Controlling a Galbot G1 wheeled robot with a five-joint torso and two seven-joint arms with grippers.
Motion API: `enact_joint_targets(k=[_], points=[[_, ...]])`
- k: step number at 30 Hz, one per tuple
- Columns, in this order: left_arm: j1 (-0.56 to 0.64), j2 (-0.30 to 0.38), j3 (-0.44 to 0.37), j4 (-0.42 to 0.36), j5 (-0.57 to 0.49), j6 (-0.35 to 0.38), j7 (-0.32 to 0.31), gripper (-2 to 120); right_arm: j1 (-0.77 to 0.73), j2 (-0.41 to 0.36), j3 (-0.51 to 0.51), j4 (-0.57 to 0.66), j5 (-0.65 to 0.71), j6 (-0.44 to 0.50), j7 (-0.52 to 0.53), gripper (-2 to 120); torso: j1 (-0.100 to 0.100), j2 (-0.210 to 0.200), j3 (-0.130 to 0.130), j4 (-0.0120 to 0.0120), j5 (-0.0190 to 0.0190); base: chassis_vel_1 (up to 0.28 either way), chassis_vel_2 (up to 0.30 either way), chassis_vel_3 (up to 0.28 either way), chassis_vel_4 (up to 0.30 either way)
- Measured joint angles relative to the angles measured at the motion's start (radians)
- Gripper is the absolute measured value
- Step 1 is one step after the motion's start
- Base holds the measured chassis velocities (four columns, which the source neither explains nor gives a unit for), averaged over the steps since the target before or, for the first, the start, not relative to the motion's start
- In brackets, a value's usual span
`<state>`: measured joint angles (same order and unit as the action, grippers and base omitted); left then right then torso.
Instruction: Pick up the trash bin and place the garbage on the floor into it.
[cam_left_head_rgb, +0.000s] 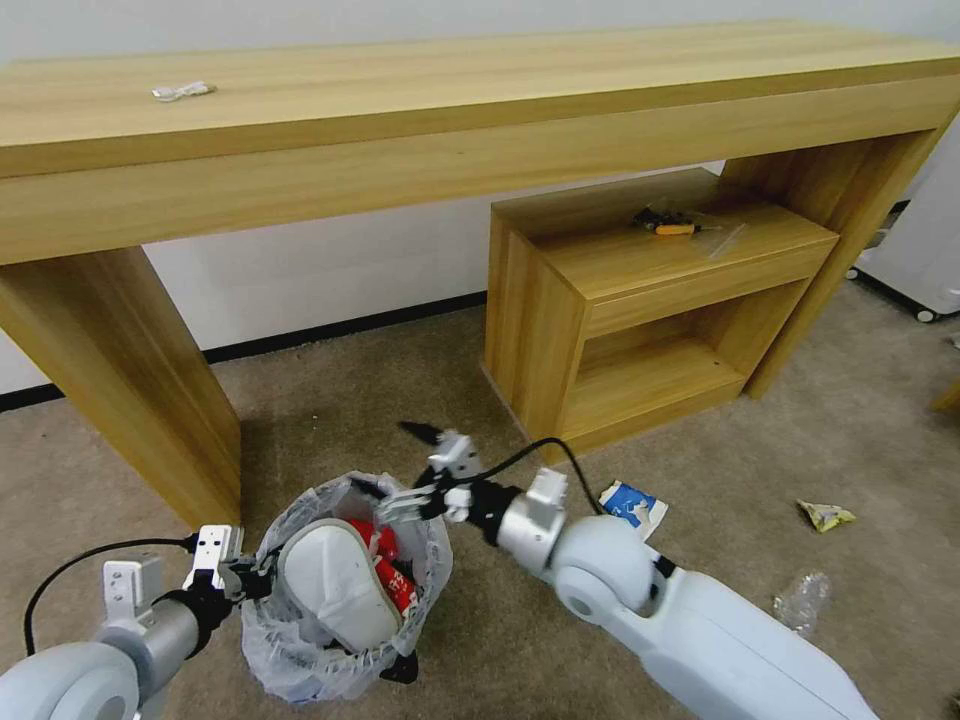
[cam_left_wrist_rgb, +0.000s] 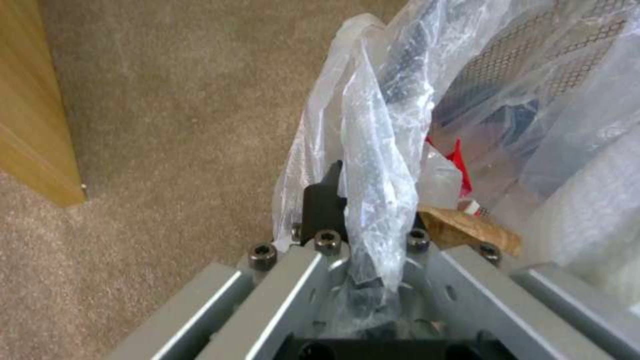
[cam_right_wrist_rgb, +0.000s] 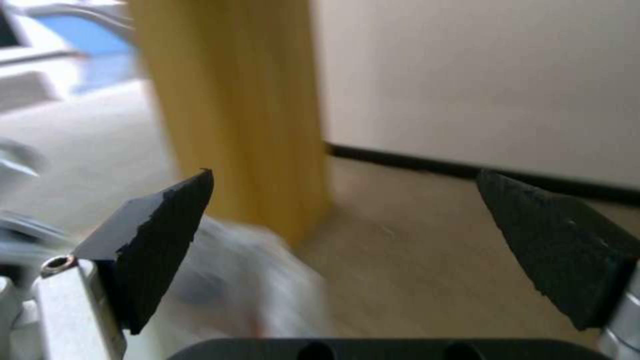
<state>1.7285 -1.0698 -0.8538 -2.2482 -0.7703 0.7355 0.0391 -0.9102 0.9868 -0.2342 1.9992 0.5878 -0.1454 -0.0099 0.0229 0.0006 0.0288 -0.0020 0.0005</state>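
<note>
My left hand (cam_left_head_rgb: 262, 578) is pinched on the rim of the bin (cam_left_head_rgb: 340, 590), bag and wall together; in the left wrist view a fold of the bag (cam_left_wrist_rgb: 373, 165) runs straight between my fingers, with one black pad (cam_left_wrist_rgb: 325, 205) outside it. The bin sits at my left front, near the leg of the long counter (cam_left_head_rgb: 120, 370). My right hand (cam_left_head_rgb: 395, 460) hangs over the far rim with its fingers spread wide and nothing between them, as the right wrist view makes plain.

I judge that I am between drops: the right hand is empty and litter is left on the floor (cam_left_head_rgb: 860, 440). To do this well I should keep the left grip firm and the bin level, since the plastic is slippery and a tilt would spill what is in it. I should lift the right hand clear of the bag before swinging it, so a fingertip does not snag the liner.

Inside the bin lie a white slipper (cam_left_head_rgb: 340, 585), filling much of the mouth, and red wrappers (cam_left_head_rgb: 390, 570) beside it. Room is getting short, so later pieces should drop on the open side. Still on the carpet to my right: a blue-white carton (cam_left_head_rgb: 632, 505), a yellow wrapper (cam_left_head_rgb: 826, 515) and a clear crumpled bottle (cam_left_head_rgb: 800, 602).
</note>
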Motion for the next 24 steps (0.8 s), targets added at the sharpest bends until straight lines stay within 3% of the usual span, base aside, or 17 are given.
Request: enact_joint_targets(k=[3,4,8,12,15,24], points=[[0.001,-0.007,0.005,-0.003,0.013,0.0,0.007,0,-0.117,-0.013,0.134,0.001,-0.026,0.01,0.048,100,0.0,0.0,0.0,0.0002,0.0,0.0,0.0,0.0,0.0],[0.001,-0.007,0.005,-0.003,0.013,0.0,0.007,0,-0.117,-0.013,0.134,0.001,-0.026,0.01,0.048,100,0.0,0.0,0.0,0.0002,0.0,0.0,0.0,0.0,0.0],[0.004,-0.012,0.004,-0.002,0.028,0.0,0.022,0,-0.305,0.009,0.363,0.019,-0.052,-0.026,0.059,100,0.0,0.0,0.0,0.0,0.0,0.0,0.0,0.0,0.0],[0.002,-0.012,0.003,0.001,0.035,0.0,0.029,0,-0.372,0.021,0.431,0.021,-0.072,-0.024,0.051,100,0.0,0.0,0.0,0.0,0.0,0.0,0.0,0.0,0.0],[-0.001,-0.012,0.0,0.005,0.061,0.0,0.055,0,-0.499,0.077,0.583,0.005,-0.127,0.01,0.011,100,0.0,0.0,0.0,0.0,0.0,0.0,0.0,0.0,0.0],[-0.004,-0.013,-0.001,0.02,0.092,0.0,0.088,0,-0.594,0.201,0.751,-0.01,-0.148,0.013,-0.012,100,0.0,0.0,0.0,0.0001,-0.0002,0.0,0.0,0.0,0.0]])
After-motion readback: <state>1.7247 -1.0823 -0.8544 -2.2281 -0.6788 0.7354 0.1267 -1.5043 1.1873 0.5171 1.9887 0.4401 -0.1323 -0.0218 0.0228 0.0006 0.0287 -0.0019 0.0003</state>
